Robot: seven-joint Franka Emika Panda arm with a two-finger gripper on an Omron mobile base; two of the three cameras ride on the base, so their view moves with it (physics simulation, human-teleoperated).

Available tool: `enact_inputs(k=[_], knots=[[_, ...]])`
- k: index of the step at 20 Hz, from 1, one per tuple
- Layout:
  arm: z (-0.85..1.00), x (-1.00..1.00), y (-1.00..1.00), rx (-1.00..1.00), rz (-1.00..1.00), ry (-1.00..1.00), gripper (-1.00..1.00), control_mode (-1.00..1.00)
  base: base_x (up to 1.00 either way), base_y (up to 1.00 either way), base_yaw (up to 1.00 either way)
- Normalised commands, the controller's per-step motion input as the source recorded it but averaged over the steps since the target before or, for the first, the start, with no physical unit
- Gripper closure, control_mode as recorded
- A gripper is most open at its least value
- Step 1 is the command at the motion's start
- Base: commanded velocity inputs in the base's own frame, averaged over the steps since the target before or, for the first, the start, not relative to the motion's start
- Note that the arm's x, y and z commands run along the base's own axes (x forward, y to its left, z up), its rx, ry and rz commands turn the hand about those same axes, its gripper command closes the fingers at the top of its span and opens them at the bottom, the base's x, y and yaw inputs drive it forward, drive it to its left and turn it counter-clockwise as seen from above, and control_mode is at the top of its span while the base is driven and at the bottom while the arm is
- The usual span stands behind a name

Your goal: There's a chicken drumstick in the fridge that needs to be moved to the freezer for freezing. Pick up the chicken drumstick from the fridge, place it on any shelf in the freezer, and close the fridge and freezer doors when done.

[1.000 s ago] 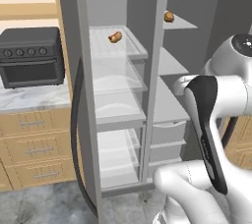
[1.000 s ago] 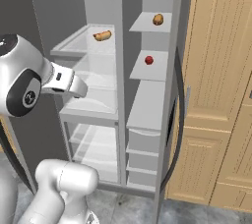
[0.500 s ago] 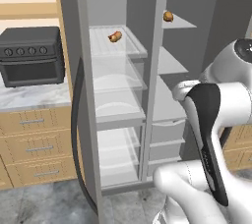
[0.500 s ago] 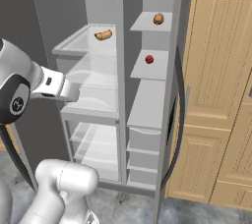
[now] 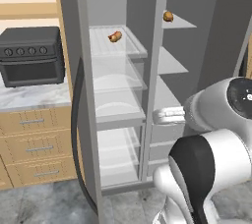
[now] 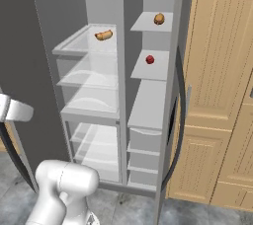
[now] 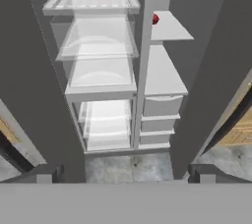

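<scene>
Hand [image 7: 126, 173] open and empty, drumstick [image 6: 158, 18] seemingly shelved in the freezer [image 6: 146, 103], I should reach behind the fridge door [image 7: 29, 70] and push steadily.

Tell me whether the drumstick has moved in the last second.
No. The drumstick sits in the same spot on the top freezer shelf.

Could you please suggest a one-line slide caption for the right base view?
Both doors open: chicken drumstick on the freezer's top shelf, hot dog on the fridge's top glass shelf.
</scene>
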Motion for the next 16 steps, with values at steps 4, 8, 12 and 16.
enact_inputs(k=[4, 8, 12, 16], knots=[[-0.13, -0.15, 0.96, 0.04, 0.00, -0.24, -1.00, -1.00, 0.00, 0.00, 0.00], [-0.27, -0.04, 0.97, 0.07, -0.01, -0.19, -1.00, -1.00, 0.00, 0.00, 0.00], [-0.15, 0.00, 0.96, 0.03, -0.07, -0.19, -1.00, -1.00, 0.00, 0.00, 0.00], [-0.51, 0.11, 0.85, 0.03, -0.04, -0.01, -1.00, -1.00, 0.00, 0.00, 0.00]])
